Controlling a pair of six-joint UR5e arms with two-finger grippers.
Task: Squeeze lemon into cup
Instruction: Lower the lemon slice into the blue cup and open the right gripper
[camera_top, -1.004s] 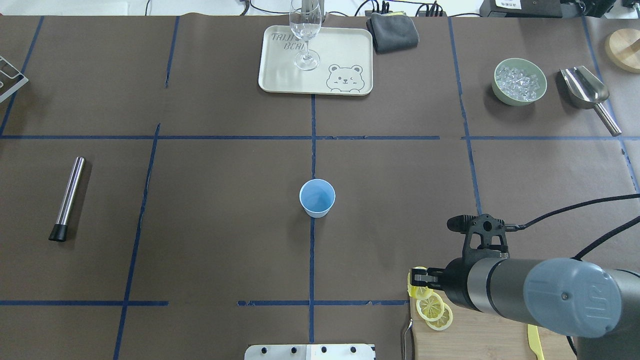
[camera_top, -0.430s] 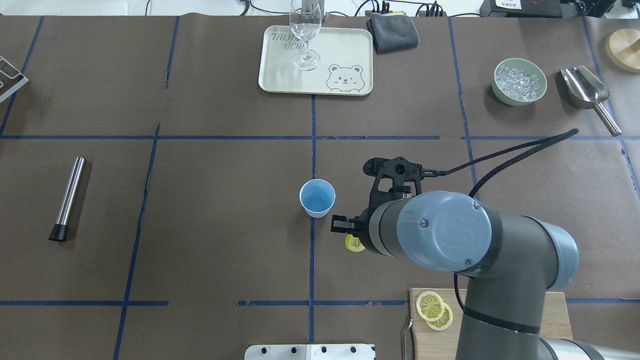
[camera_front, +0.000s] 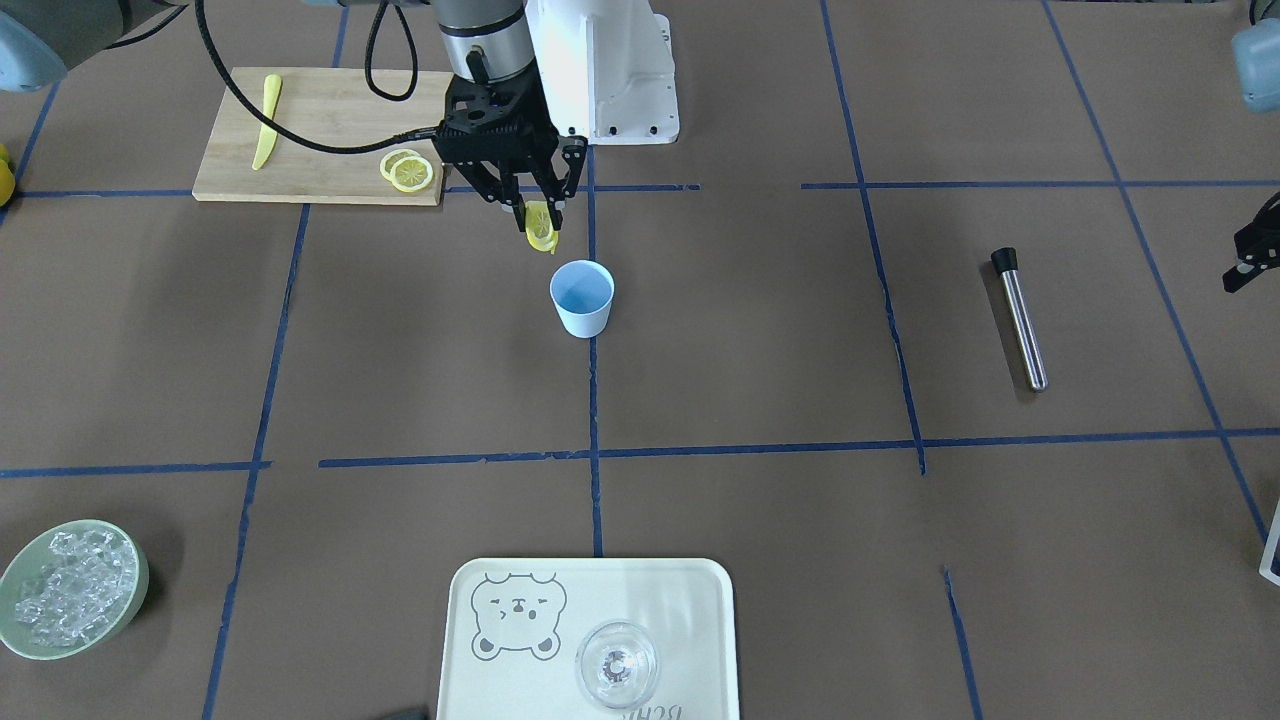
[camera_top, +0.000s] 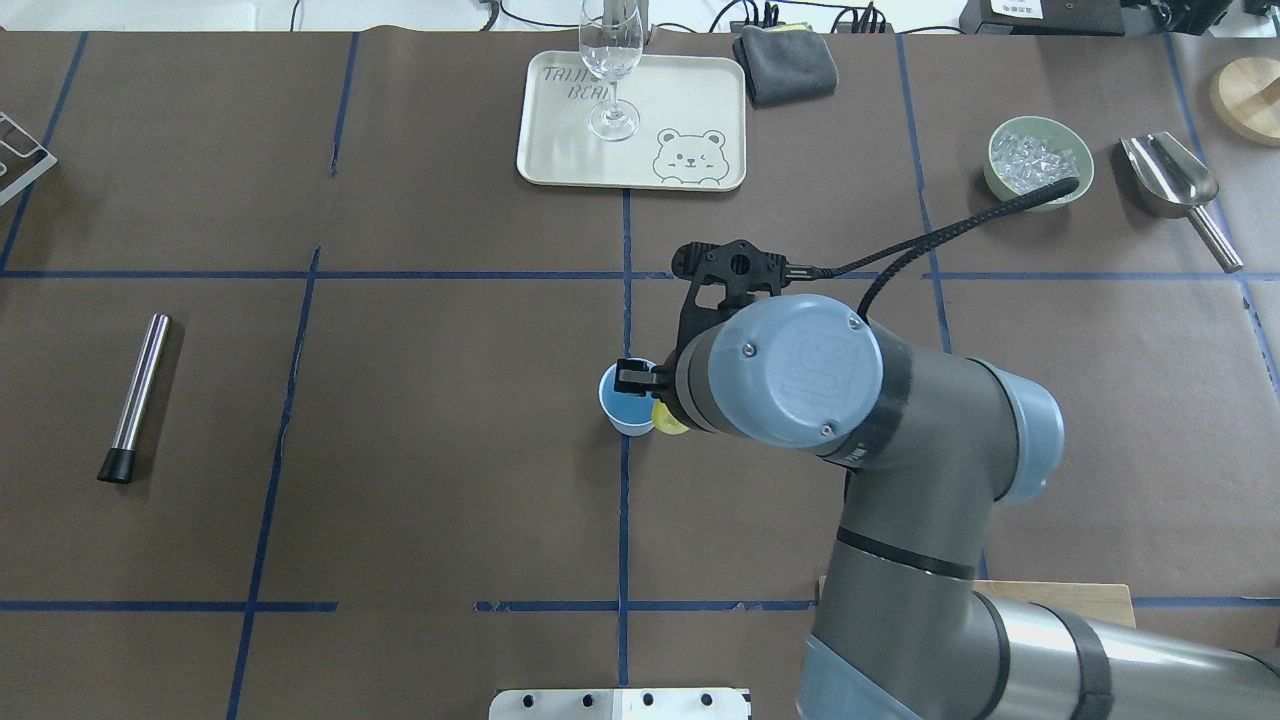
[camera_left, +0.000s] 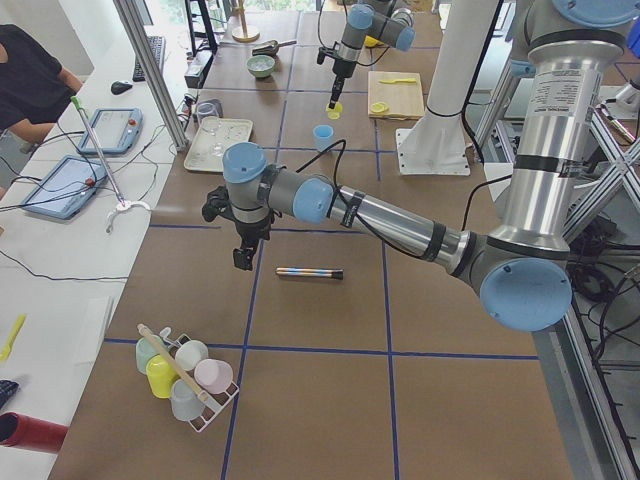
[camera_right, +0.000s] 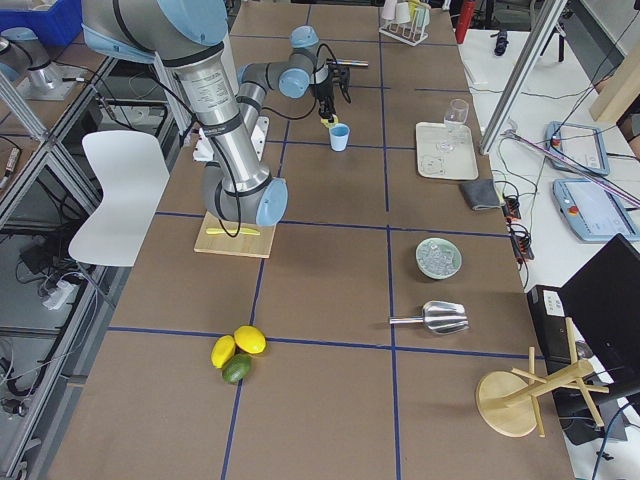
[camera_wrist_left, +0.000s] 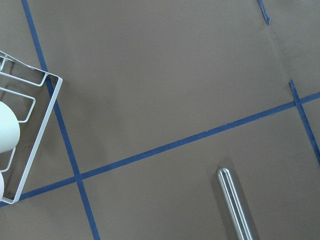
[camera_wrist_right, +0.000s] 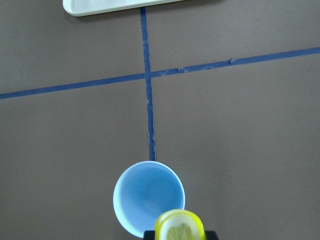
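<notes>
Pinching lemon (camera_front: 541, 226) by cup (camera_front: 582, 297), right fingers (camera_front: 557, 196); grip plain frontally, obscured overhead; left fingers (camera_left: 240, 262) unclear.

- A brown-papered table (camera_top: 450, 500), gridded with blue tape (camera_top: 450, 274), is carrying everything.
- A light-blue cup (camera_top: 622, 412) is standing at its centre.
- A cream tray (camera_top: 690, 90) and grey cloth (camera_top: 787, 62) are lying far centre.
- An ice bowl (camera_top: 1005, 196) and metal scoop (camera_top: 1170, 175) are sitting far right.
- A steel rod (camera_top: 140, 390) is lying left, a wooden board (camera_front: 320, 120) near right.

Right pincer (camera_front: 540, 212) points down at a slight tilt, clamped about a third open.
</notes>
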